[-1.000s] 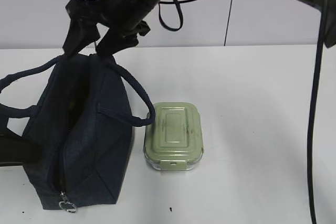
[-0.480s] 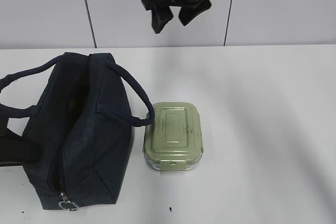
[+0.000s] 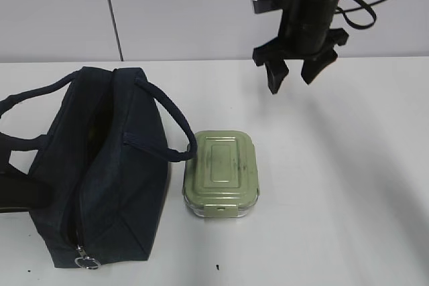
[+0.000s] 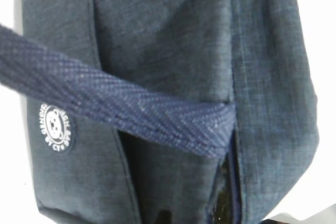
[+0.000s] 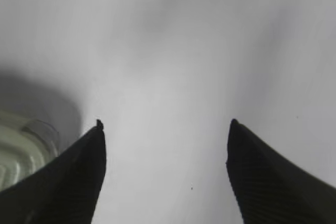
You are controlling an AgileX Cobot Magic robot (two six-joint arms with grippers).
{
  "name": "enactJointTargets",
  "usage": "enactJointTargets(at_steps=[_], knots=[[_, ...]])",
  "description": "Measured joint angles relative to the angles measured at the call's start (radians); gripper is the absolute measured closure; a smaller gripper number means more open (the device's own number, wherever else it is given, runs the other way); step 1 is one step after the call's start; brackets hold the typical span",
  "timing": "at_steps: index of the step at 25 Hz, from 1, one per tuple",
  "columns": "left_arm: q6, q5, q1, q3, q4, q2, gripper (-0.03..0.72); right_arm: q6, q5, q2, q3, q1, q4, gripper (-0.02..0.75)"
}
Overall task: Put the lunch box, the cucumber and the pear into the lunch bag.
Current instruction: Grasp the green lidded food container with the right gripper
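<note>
The navy lunch bag (image 3: 100, 172) stands at the left with its top open and its strap handles loose; it fills the left wrist view (image 4: 157, 51). The sage-green lunch box (image 3: 222, 173) sits shut on the table just right of the bag, and its corner shows in the right wrist view (image 5: 16, 150). My right gripper (image 3: 293, 77) hangs open and empty above the table, behind and to the right of the box; it also shows in the right wrist view (image 5: 164, 128). My left gripper is pressed to the bag's left side, its jaws hidden. Cucumber and pear are not visible.
A white table (image 3: 335, 199) with a pale wall behind it. A metal ring pull (image 3: 86, 262) hangs at the bag's near end. One handle loop (image 3: 175, 125) arches toward the lunch box. A dark arm part (image 3: 20, 195) lies at the left edge.
My right arm has swung from over the bag's far end across to the right and come down behind the lunch box, still open. Bag and box have not moved.
</note>
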Motion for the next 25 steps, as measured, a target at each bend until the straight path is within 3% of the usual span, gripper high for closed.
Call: enactJointTargets(at_steps=[12,25], knots=[[0.0,0.001,0.0,0.0,0.0,0.0,0.701,-0.223,-0.017,-0.092,0.278,-0.118,0.352,0.273],[0.0,0.001,0.0,0.0,0.0,0.0,0.701,-0.71,-0.035,-0.154,0.596,-0.207,0.807,0.288]])
